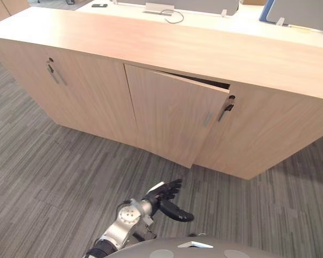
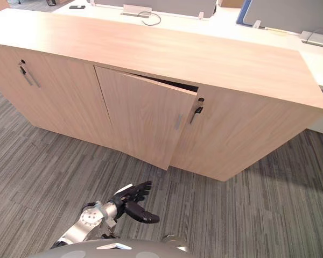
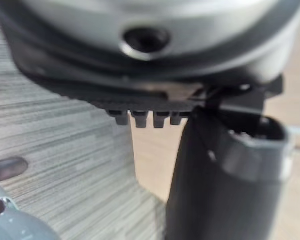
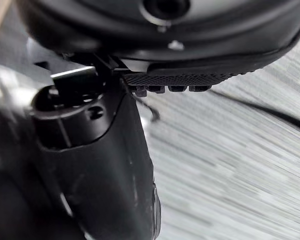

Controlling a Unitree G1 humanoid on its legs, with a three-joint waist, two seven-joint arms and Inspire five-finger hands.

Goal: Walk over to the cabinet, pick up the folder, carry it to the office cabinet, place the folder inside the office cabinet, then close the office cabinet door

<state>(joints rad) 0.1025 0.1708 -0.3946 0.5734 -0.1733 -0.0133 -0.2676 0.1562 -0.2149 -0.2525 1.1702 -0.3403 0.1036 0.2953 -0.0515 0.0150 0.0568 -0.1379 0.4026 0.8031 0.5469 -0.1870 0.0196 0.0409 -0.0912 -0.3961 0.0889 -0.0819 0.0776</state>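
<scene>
A long, low, light-wood office cabinet (image 1: pixel 151 43) stands across the grey carpet ahead of me. Its middle door (image 1: pixel 172 115) is ajar, swung out a little at its right edge, with a dark gap above it. A dark handle (image 1: pixel 225 110) sits on the door to its right. My left hand (image 1: pixel 164 194) hangs low over the carpet in front of the ajar door, apart from it, with straight fingers, the thumb spread and nothing in it. In the right wrist view, my right hand (image 4: pixel 100 165) is over the carpet, fingers straight and holding nothing.
The cabinet's left door (image 1: pixel 81 97) is shut and has a handle (image 1: pixel 54 71). Behind the cabinet runs a white desk (image 1: pixel 215 21) with a cable, a small device and screen bases. Striped carpet (image 1: pixel 54 161) stretches between me and the cabinet.
</scene>
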